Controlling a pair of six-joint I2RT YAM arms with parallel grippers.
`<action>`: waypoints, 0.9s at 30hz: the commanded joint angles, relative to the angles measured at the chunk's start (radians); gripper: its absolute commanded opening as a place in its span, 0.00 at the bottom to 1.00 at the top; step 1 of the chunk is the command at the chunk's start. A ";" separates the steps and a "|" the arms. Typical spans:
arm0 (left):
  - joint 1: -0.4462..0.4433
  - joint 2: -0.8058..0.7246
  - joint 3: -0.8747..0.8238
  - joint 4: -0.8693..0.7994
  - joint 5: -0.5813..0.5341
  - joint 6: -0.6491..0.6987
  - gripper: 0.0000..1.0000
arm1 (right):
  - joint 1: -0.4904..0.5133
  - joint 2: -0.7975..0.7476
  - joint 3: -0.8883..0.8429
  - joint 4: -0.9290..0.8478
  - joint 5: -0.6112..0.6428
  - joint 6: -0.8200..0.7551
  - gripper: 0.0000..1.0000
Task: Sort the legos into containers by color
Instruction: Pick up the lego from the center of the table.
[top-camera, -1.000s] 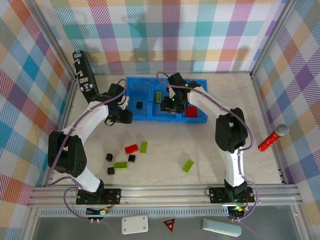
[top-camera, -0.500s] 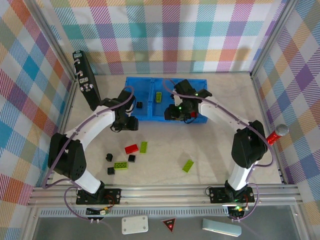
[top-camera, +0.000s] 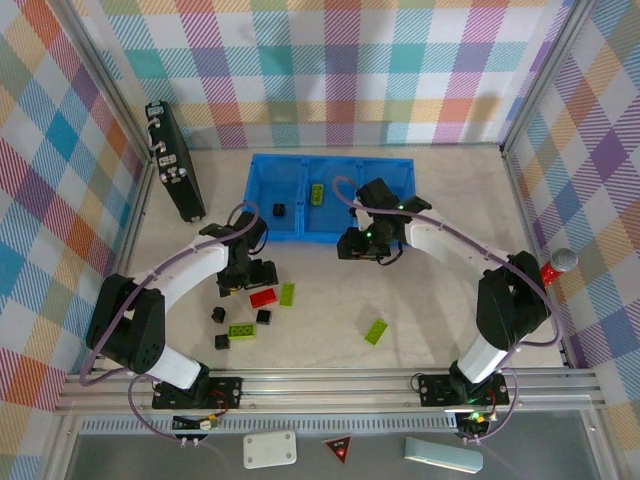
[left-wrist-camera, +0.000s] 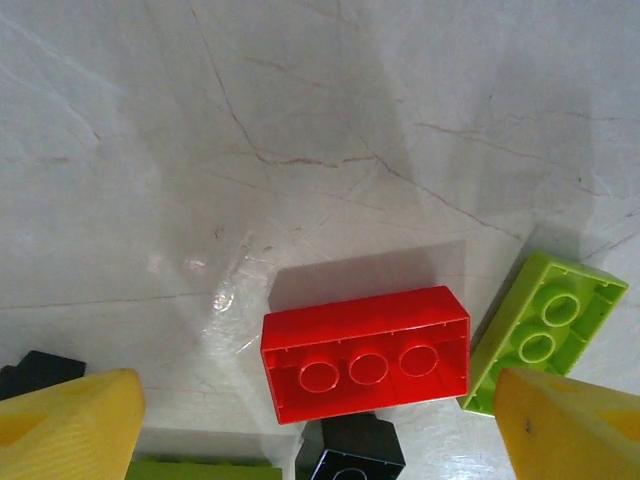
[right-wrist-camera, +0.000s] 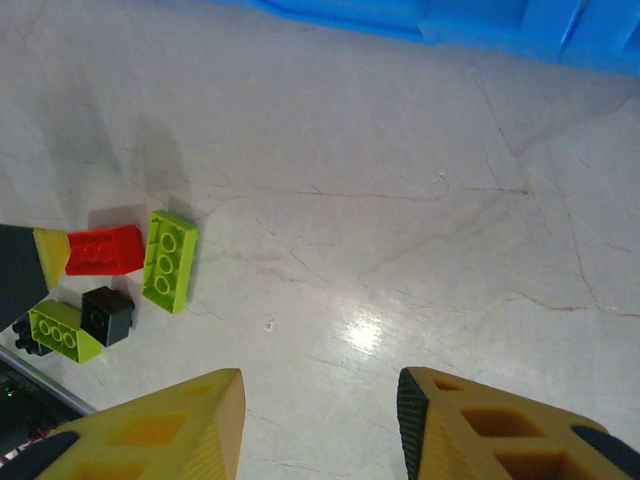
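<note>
Surface: pale marble-look table top (top-camera: 440, 290), glossy, crossed by thin brownish veins; a bright glare spot shows in the right wrist view.
Room: pastel plaid cloth walls (top-camera: 400, 70) on the far, left and right sides; an aluminium rail (top-camera: 330, 385) runs along the near edge, with the arm bases bolted to it.
Containers: one blue tray (top-camera: 262, 170) of three oblong compartments, far middle of the table. A black cube (top-camera: 279, 209) lies in the left compartment and a lime brick (top-camera: 316, 192) in the middle one. The right compartment is partly hidden by the right arm.
Loose legos, left cluster: red brick (top-camera: 263, 297) with a second lime brick (top-camera: 287, 294) just beside it on the right. Nearer the rail lie a centre cube (top-camera: 263, 316), a left cube (top-camera: 218, 314), a third lime brick (top-camera: 240, 331) and a near cube (top-camera: 222, 342).
Loose legos, apart: a fourth lime brick (top-camera: 376, 331), alone, right of the cluster.
Left gripper (top-camera: 248, 283): over the red brick, yellow fingers (left-wrist-camera: 70, 425) spread wide to either side of it, gripping nothing.
Right gripper (right-wrist-camera: 320, 400): just in front of the tray, over bare table, jaws partly apart, nothing between them.
Edge items: black case (top-camera: 175, 160) leaning at the left wall; red microphone (top-camera: 555, 266) at the right wall.
</note>
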 joint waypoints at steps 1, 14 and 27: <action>-0.015 0.006 -0.028 0.059 0.059 -0.039 0.91 | 0.005 -0.026 -0.019 0.016 -0.012 0.006 0.46; -0.056 0.072 -0.076 0.109 0.076 -0.059 0.90 | 0.005 -0.030 -0.037 0.020 0.002 0.006 0.46; -0.070 0.109 -0.074 0.127 0.053 -0.056 0.69 | 0.006 -0.047 -0.052 0.012 0.019 0.015 0.45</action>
